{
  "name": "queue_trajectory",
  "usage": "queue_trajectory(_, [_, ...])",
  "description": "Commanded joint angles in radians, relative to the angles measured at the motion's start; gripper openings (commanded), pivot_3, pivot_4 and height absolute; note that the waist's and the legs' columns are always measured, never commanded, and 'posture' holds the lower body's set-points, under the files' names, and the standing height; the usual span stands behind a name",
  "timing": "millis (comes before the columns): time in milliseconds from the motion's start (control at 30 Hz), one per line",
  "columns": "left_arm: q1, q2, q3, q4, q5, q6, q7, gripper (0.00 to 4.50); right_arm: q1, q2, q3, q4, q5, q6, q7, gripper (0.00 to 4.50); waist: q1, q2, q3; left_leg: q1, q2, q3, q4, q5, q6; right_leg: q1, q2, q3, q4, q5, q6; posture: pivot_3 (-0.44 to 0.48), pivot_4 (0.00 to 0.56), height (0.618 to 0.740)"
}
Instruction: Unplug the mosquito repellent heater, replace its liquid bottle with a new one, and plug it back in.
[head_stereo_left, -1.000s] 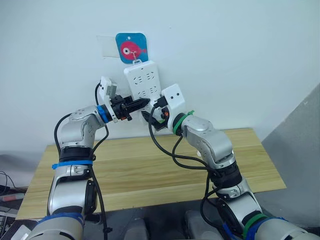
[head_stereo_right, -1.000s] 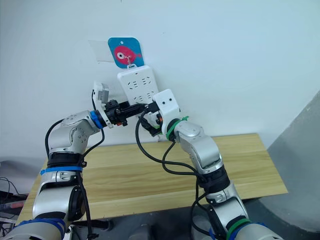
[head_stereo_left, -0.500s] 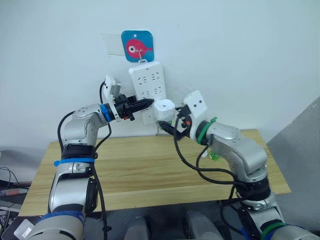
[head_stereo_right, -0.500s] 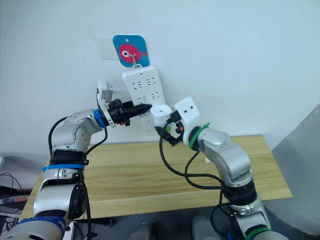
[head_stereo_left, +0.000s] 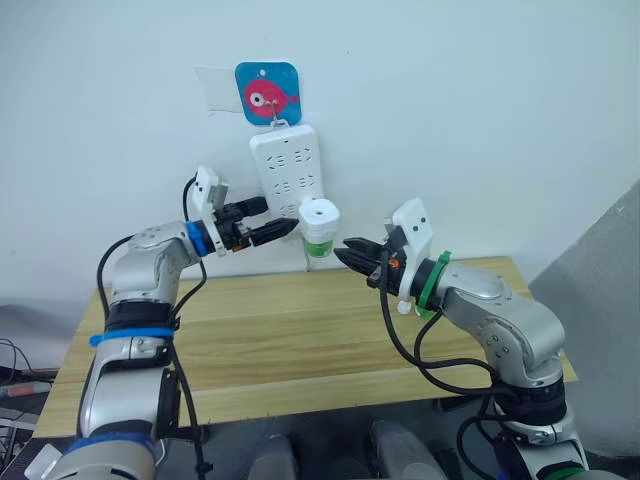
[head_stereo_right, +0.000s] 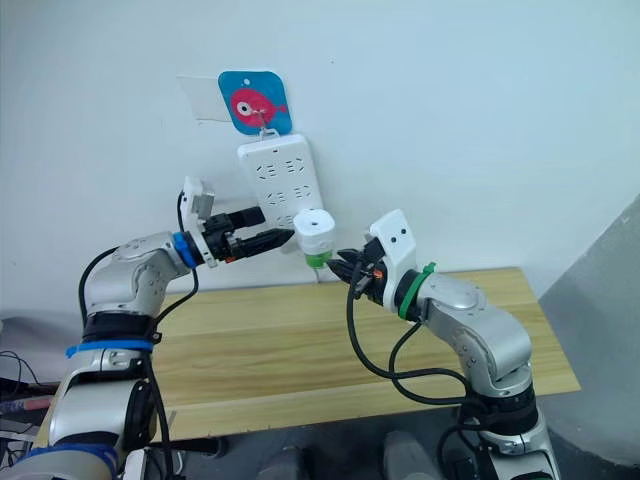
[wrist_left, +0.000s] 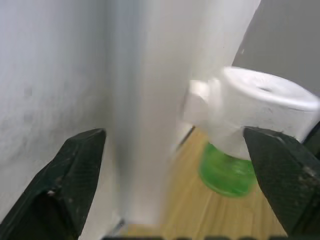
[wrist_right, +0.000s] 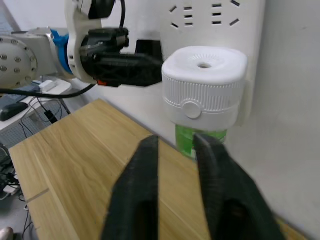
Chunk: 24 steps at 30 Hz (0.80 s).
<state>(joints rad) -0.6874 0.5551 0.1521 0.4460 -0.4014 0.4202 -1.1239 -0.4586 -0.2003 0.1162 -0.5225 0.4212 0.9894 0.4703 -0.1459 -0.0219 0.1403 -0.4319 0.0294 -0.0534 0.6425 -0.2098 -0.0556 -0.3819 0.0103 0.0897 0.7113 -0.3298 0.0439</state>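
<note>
White plastic, green liquid bottle beneath: the mosquito repellent heater (head_stereo_left: 319, 222) sits plugged into the lower end of the power strip (head_stereo_left: 288, 175) hanging on the wall. The right gripper (head_stereo_left: 352, 253) hangs just beside it, empty, fingers nearly pressed together with a thin gap. The left gripper (head_stereo_left: 277, 231) points at the strip's lower edge, fingers spread wide, holding nothing. Judgement: the final plugging-in is done. A wooden table (head_stereo_left: 280, 340) with a green liquid bottle on it stands below, against a plain white wall (head_stereo_left: 480, 110) bearing a fish sticker (head_stereo_left: 267, 93).
</note>
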Motion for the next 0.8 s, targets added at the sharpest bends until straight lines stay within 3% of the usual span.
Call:
queue_trajectory(33, [0.034, 0.048, 0.052, -0.115, -0.045, 0.036, 0.018, 4.5, -0.008, 0.019, 0.024, 0.001, 0.011, -0.057, -0.003, 0.03, 0.001, 0.0, 0.0, 0.0, 0.0, 0.0, 0.0, 0.0, 0.0, 0.0, 0.0, 0.0, 0.0, 0.0, 0.0, -0.072, 0.091, 0.74])
queue_trajectory(500, [0.395, 0.27, 0.153, -0.622, -0.223, 0.261, 0.005, 4.5, -0.081, 0.092, 0.113, 0.159, 0.016, -0.169, 0.045, 0.03, 0.019, -0.001, 0.0, 0.001, 0.001, -0.001, 0.0, 0.0, 0.0, 0.0, -0.001, -0.001, 0.002, 0.0, -0.001, -0.005, 0.087, 0.74])
queue_trajectory(633, [0.439, 0.281, 0.159, -0.696, -0.246, 0.266, 0.034, 4.5, -0.114, 0.154, 0.126, 0.249, -0.006, -0.198, 0.015, 0.03, 0.038, -0.001, 0.0, 0.002, 0.001, 0.0, 0.0, 0.0, 0.0, 0.0, -0.001, -0.001, 0.003, 0.0, -0.001, 0.013, 0.088, 0.74])
queue_trajectory(800, [0.444, 0.28, 0.167, -0.71, -0.265, 0.275, 0.071, 4.5, -0.128, 0.154, 0.148, 0.314, -0.061, -0.255, 0.005, 0.03, 0.06, -0.001, 0.0, 0.002, 0.0, 0.001, 0.0, 0.0, 0.0, 0.0, 0.0, -0.001, 0.003, 0.0, -0.001, 0.022, 0.097, 0.74])
